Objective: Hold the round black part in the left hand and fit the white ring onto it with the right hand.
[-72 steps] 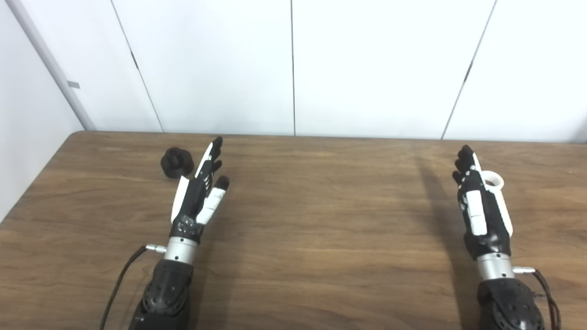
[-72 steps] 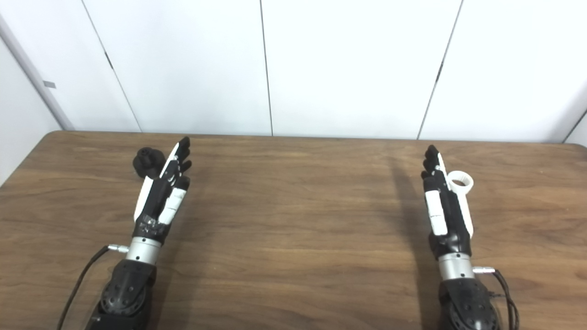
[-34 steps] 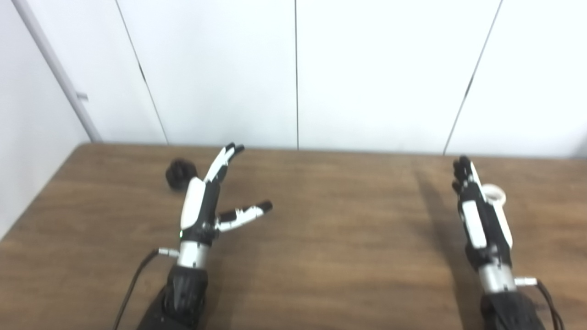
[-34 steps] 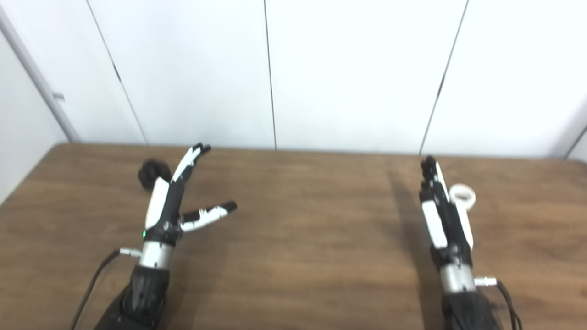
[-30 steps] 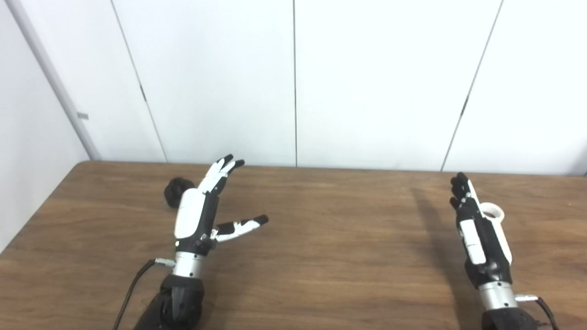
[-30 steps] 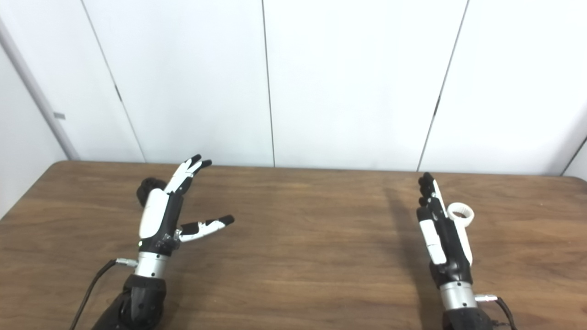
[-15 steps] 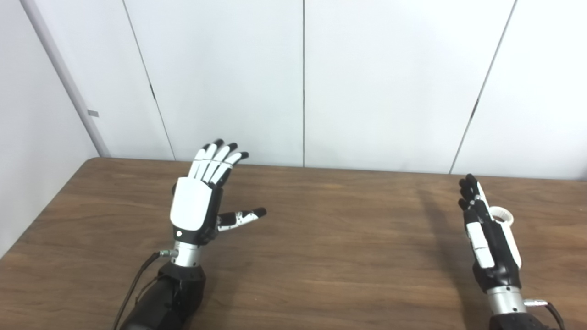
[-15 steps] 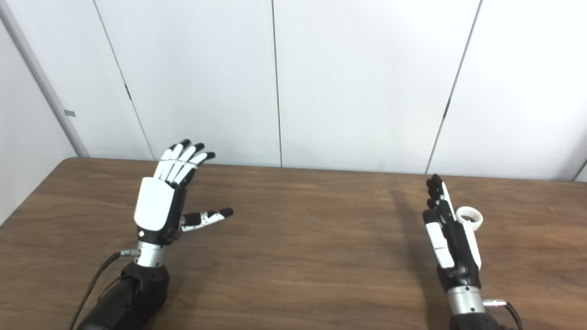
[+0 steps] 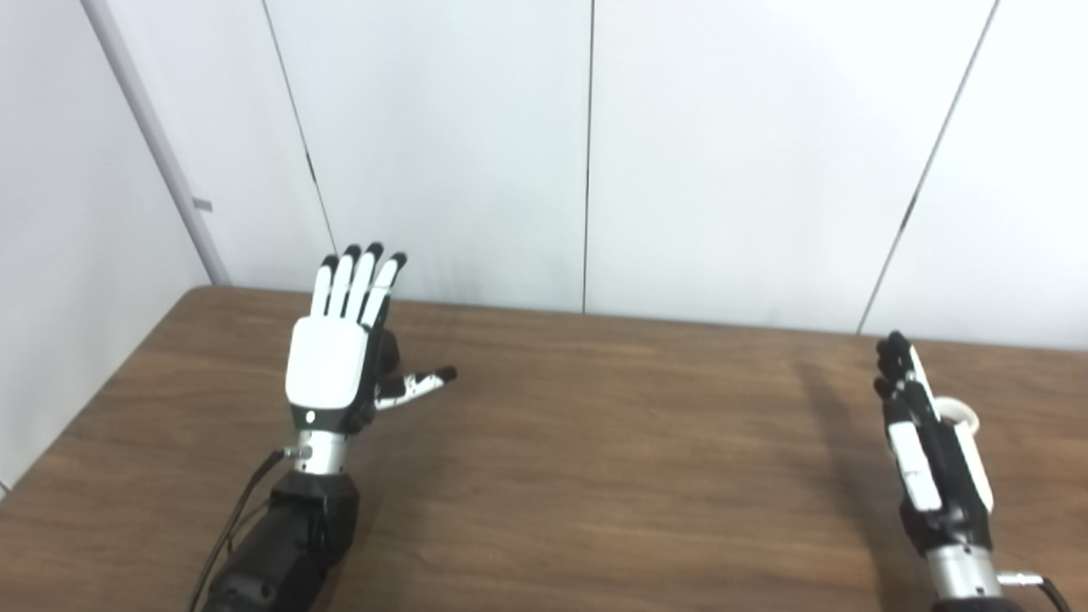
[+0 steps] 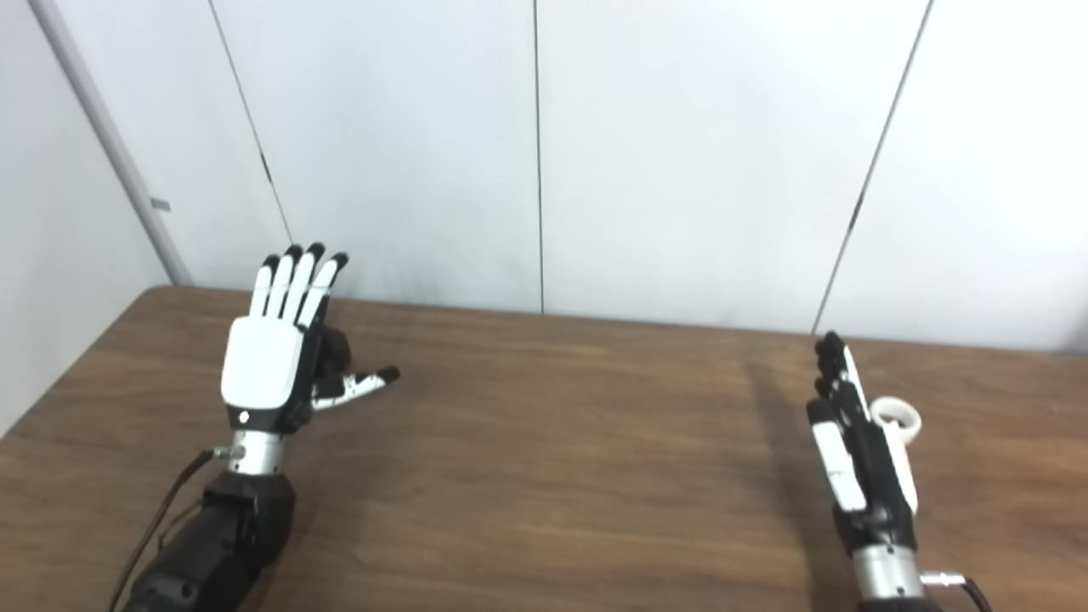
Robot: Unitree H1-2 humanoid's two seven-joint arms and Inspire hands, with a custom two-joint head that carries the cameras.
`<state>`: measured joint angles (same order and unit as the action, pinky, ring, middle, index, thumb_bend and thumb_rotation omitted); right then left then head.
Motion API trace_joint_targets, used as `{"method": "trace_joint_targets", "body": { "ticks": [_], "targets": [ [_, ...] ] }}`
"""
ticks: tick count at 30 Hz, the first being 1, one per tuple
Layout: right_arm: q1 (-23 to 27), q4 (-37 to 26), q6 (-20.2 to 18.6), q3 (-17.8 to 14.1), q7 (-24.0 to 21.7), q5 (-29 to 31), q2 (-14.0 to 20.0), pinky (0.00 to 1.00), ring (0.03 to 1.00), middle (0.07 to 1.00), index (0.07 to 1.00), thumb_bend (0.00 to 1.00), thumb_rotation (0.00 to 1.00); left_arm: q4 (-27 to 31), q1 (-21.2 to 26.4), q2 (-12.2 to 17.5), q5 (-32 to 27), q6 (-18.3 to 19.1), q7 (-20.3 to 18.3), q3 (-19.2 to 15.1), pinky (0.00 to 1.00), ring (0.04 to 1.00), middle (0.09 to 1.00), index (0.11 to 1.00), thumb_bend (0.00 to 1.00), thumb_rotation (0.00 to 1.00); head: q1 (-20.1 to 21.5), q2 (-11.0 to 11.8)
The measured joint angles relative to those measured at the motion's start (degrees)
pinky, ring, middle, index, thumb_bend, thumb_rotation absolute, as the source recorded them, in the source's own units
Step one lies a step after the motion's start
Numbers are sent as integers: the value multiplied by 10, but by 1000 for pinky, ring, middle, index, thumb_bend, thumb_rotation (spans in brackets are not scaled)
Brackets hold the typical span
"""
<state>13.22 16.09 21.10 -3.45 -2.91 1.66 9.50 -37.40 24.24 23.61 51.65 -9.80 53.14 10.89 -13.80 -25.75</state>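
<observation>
A long brown wood-grain table [image 9: 595, 476] runs across the scene, backed at twelve o'clock by a wall of plain white panels [image 9: 722, 153] split by thin dark seams. The robot's left hand [image 9: 336, 361], black with a white plate on its back, is raised above the table at about ten o'clock, back turned to the cameras, its fingers [image 9: 357, 276] straight, side by side and pointing toward twelve o'clock while the thumb sticks out toward three o'clock; it holds nothing and is spread wide. The round black plastic part [image 10: 336, 348] is almost wholly hidden behind that hand: only a dark rounded edge peeks out at the hand's three o'clock side, just above the thumb, and whether the hand touches it cannot be told. The right hand [image 10: 863, 459] hovers low at about four o'clock, turned edge-on, fingers extended together toward twelve o'clock, grasping nothing. The small white plastic ring [image 10: 895, 418] lies flat on the table just beside that hand, at its three o'clock side, partly covered by it in the left eye view; contact cannot be judged. The ring and the black part are well apart, at opposite ends of the table.
</observation>
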Motion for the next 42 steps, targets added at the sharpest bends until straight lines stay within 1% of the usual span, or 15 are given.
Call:
{"method": "trace_joint_targets", "body": {
  "ticks": [1, 5, 7, 9, 10, 15, 20, 22, 23, 26, 31, 34, 37, 41, 42],
  "targets": [
    [0, 0, 0, 0, 0, 0, 0, 1000, 1000, 982, 1000, 529, 917, -4, 2, 0, -6, 0, -3, -4, 999, 997, 993, 937, 952, 453, -10, 3],
    [0, 0, 0, -1, -1, 1, 1, 1000, 1000, 987, 1000, 513, 896, -11, 5, 0, -45, 13, -38, -25, 1000, 999, 1000, 977, 963, 465, -23, 4],
    [0, 1, 1, -2, -2, 3, 2, 1000, 1000, 986, 1000, 519, 896, -20, 9, 0, -58, 18, -43, -32, 1000, 999, 1000, 994, 987, 467, -33, 4],
    [0, 1, 1, -2, -3, 3, 3, 1000, 1000, 987, 1000, 524, 904, -35, 16, 0, -77, 19, -47, -40, 1000, 1000, 1000, 999, 997, 465, -36, 4],
    [0, 2, 1, -2, -3, 3, 4, 1000, 1000, 987, 1000, 527, 912, -40, 19, 0, -90, 20, -55, -45, 1000, 1000, 1000, 1000, 1000, 456, -43, 5],
    [2, 5, 1, -3, -3, 3, 8, 998, 1000, 979, 1000, 550, 905, -53, 26, 0, -137, 21, -92, -59, 1000, 1000, 1000, 1000, 1000, 422, -49, 6],
    [2, 6, 1, -4, -3, 3, 9, 1000, 1000, 976, 1000, 537, 910, -57, 27, 0, -169, 26, -119, -70, 997, 1000, 1000, 1000, 1000, 442, -61, 8],
    [3, 7, 1, -4, -2, 2, 9, 1000, 1000, 976, 1000, 524, 913, -57, 27, 0, -183, 42, -141, -75, 998, 1000, 1000, 1000, 1000, 459, -62, 7],
    [3, 7, 1, -4, -2, 2, 9, 1000, 1000, 977, 1000, 536, 915, -57, 27, 0, -192, 47, -154, -77, 1000, 1000, 1000, 1000, 1000, 465, -62, 7],
    [3, 7, 1, -4, -2, 3, 10, 1000, 1000, 979, 1000, 561, 908, -56, 26, 4, -209, 51, -183, -79, 1000, 1000, 1000, 1000, 1000, 478, -62, 7],
    [3, 7, 0, -5, -3, 6, 9, 1000, 1000, 977, 1000, 557, 910, -45, 17, 14, -229, 60, -237, -79, 996, 1000, 1000, 1000, 1000, 471, -65, 1],
    [3, 5, -3, -6, -3, 5, 10, 1000, 1000, 979, 1000, 545, 915, -25, 4, 22, -245, 70, -285, -79, 1000, 1000, 1000, 1000, 1000, 471, -66, -3],
    [2, 4, -4, -7, -2, 5, 10, 1000, 1000, 979, 1000, 543, 919, -17, -4, 31, -263, 75, -333, -80, 1000, 1000, 1000, 1000, 1000, 465, -65, -6],
    [1, 2, -6, -8, -2, 3, 10, 1000, 1000, 980, 1000, 550, 916, 9, -18, 48, -272, 78, -381, -79, 982, 1000, 1000, 1000, 1000, 477, -67, -10],
    [1, 2, -7, -8, -1, 3, 10, 1000, 1000, 982, 1000, 541, 917, 18, -21, 56, -273, 79, -395, -78, 993, 1000, 1000, 997, 1000, 461, -66, -11]
  ]
}}
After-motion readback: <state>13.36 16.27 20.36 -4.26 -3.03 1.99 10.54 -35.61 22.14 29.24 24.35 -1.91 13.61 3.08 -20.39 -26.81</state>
